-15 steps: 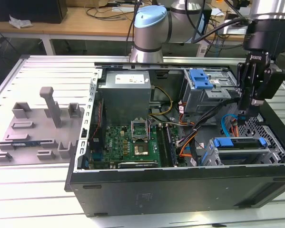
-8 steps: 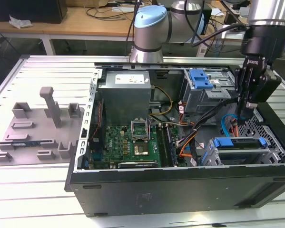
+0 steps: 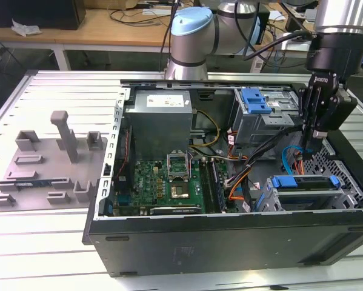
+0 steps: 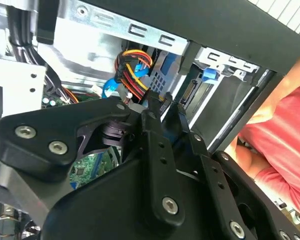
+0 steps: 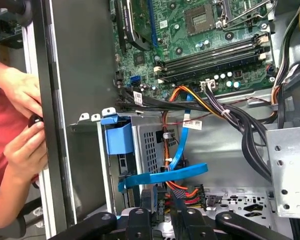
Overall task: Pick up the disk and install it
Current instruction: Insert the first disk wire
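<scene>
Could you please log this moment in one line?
gripper: over cables inside computer case | disk: in drive bay | person's hands: outside case

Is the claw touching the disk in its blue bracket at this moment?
Apart. In the exterior view the claw hangs above the disk, and cables show in the gap between them.

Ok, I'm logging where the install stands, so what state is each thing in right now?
Computer case: side open, insides exposed.
Disk: lying in the drive cage in its blue carrier, not gripped.
Gripper: mostly shut, hanging inside the case above the disk.
Processor socket: uncovered, no cooler on it.
Person's hands: at the case's outer wall.
</scene>
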Controlling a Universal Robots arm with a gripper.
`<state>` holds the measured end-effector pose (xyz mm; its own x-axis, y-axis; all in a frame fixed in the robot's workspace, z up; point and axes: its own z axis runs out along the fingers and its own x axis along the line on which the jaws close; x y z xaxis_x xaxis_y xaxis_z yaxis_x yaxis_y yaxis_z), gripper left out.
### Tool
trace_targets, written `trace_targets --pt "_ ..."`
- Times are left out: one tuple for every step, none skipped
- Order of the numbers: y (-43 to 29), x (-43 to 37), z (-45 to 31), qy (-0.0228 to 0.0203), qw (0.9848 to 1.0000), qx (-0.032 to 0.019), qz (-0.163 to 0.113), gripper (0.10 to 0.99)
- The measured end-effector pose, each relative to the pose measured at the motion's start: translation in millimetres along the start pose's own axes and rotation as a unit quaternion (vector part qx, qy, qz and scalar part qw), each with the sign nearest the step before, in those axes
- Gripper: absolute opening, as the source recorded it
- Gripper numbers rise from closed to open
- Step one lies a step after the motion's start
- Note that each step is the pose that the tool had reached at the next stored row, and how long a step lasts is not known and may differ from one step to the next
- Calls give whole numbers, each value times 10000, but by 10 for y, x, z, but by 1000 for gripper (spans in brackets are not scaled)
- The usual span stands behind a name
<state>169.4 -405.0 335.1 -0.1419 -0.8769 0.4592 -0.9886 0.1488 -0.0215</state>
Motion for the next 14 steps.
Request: trace_targets --pt "2 -14 -7 0 10000 33 9 290" --pt "7 -33 -15 1 10000 69 18 290" --pt "10 -42 -12 7 9999 102 13 290" --pt "14 -43 -9 8 9999 107 6 290" --pt "15 -44 -7 14 9999 108 4 290" --pt "17 -44 -7 18 9999 110 4 290" --pt "18 -44 -6 19 9999 110 4 290" --pt "18 -44 -5 20 9999 110 4 290" --pt "19 -45 -5 21 9999 110 4 290" --pt "19 -44 -5 24 9999 110 5 290" --pt "19 -44 -5 27 9999 111 5 290" --pt "19 -45 -4 28 9999 111 5 290" --pt "19 -45 -4 29 9999 111 5 290" --pt "20 -45 -3 29 9999 111 5 290"
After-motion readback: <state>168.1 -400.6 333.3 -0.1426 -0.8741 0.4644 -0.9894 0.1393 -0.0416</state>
